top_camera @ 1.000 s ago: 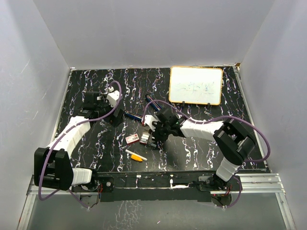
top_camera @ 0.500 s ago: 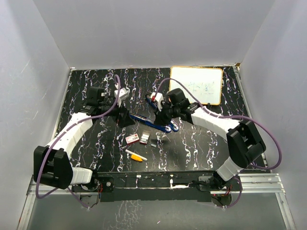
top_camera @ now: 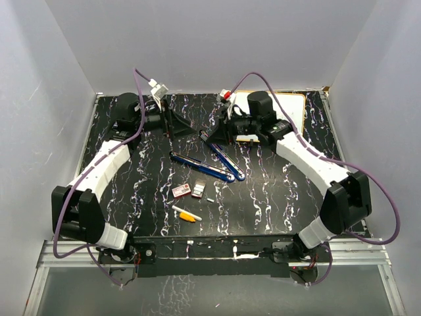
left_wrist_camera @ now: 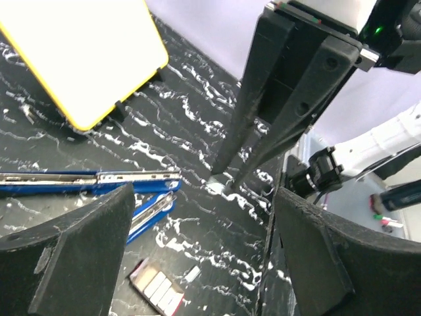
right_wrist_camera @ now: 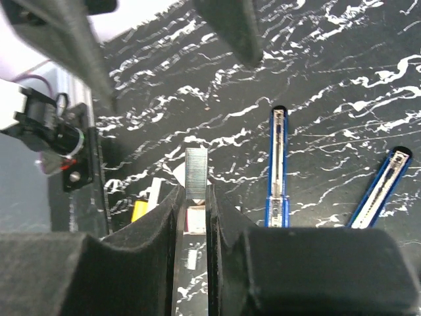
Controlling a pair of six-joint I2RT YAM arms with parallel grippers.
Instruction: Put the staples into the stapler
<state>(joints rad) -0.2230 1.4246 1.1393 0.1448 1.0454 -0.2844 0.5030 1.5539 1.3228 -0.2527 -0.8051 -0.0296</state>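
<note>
The blue stapler (top_camera: pixel 205 168) lies opened out in two long arms on the black marbled table, also visible in the right wrist view (right_wrist_camera: pixel 277 172) and the left wrist view (left_wrist_camera: pixel 92 182). My right gripper (top_camera: pixel 214 136) hangs above its far end, shut on a short silvery strip of staples (right_wrist_camera: pixel 196 172) that sticks out past the fingertips. The red-and-white staples box (top_camera: pixel 179 191) lies nearer the front, with a loose strip (left_wrist_camera: pixel 192 273) beside it. My left gripper (top_camera: pixel 179 125) is held high at the back left, open and empty (left_wrist_camera: pixel 204 201).
A yellow-and-white marker (top_camera: pixel 187 214) lies in front of the box. A yellow-framed whiteboard (top_camera: pixel 293 112) leans at the back right, partly behind the right arm. White walls close in the table on three sides.
The right gripper rose from beside the box and moved back with the staple strip, uncovering the stapler. The left gripper lifted and swung toward the back.
</note>
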